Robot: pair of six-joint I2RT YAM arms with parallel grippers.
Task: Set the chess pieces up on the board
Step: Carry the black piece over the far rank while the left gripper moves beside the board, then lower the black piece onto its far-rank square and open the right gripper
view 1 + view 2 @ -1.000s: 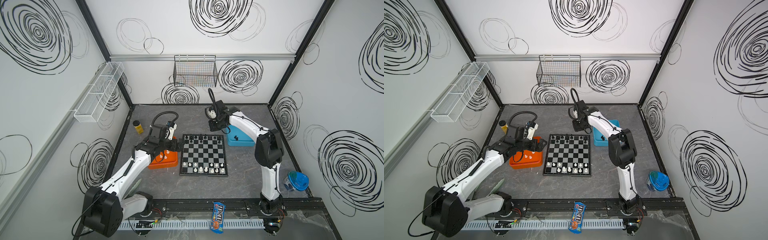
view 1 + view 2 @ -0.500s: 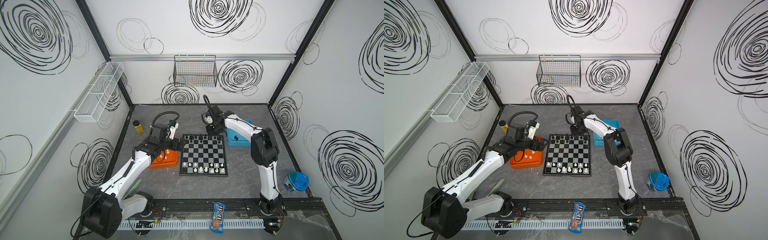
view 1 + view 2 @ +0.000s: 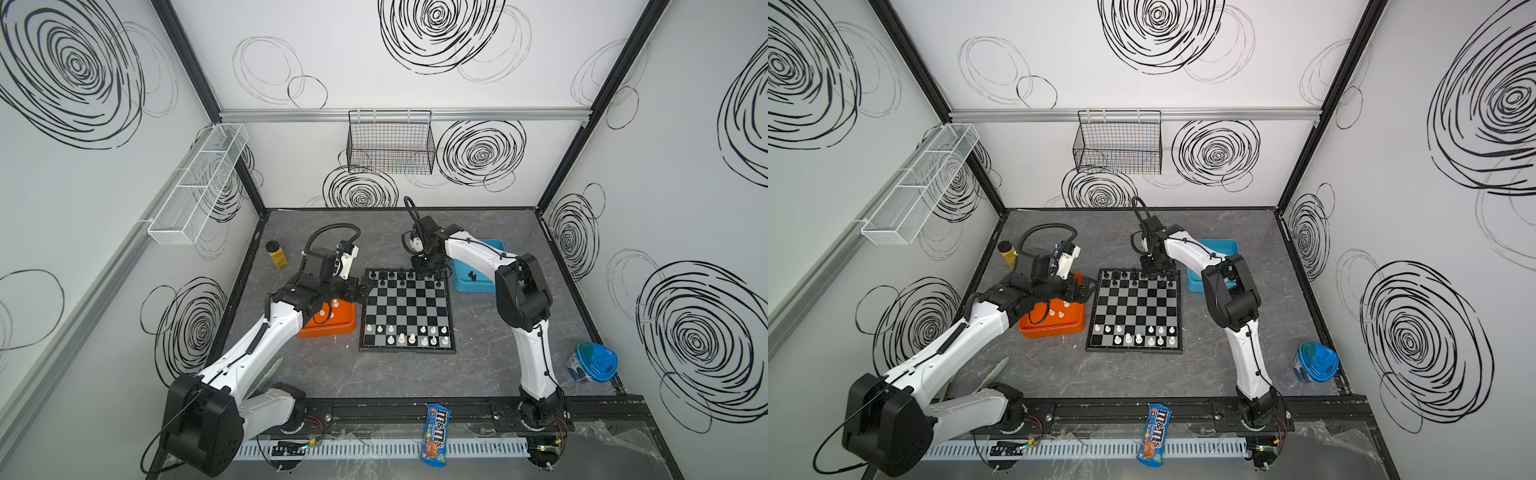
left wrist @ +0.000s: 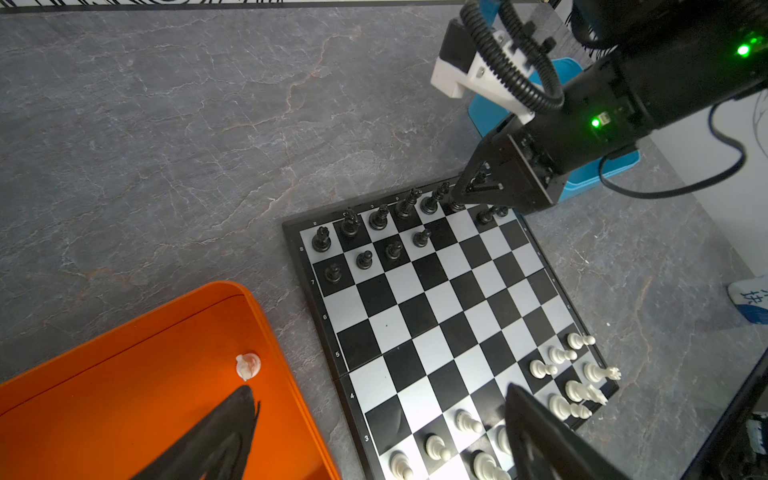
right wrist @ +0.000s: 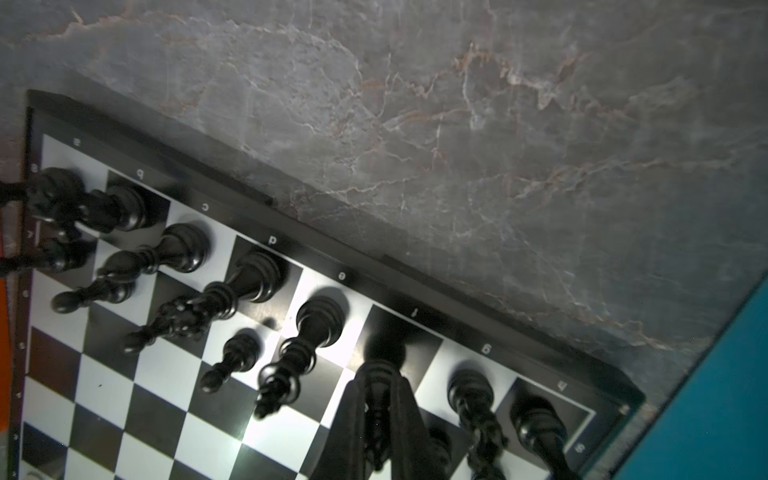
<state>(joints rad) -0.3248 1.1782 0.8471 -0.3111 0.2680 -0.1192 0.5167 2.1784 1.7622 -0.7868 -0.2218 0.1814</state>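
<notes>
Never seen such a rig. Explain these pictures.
Two robot arms work at a table. Two pictures look down from overhead; two come from cameras on the arms' wrists. Between the arms lies the board, black pieces on its far rows, white pieces on the near ones. Spare ones wait in an orange tray and a blue tray. The right gripper is shut on a black piece at the far row; the left gripper hangs open and empty between orange tray and board.

The black piece (image 5: 376,406) pinched in the right gripper (image 5: 377,374) is mostly covered by its fingers (image 5: 350,424), so its kind cannot be told; both fingers are cut off by the picture's edge. 1 white piece (image 4: 503,441) is half hidden behind a finger (image 4: 540,440) of the left gripper (image 4: 378,388).
</notes>
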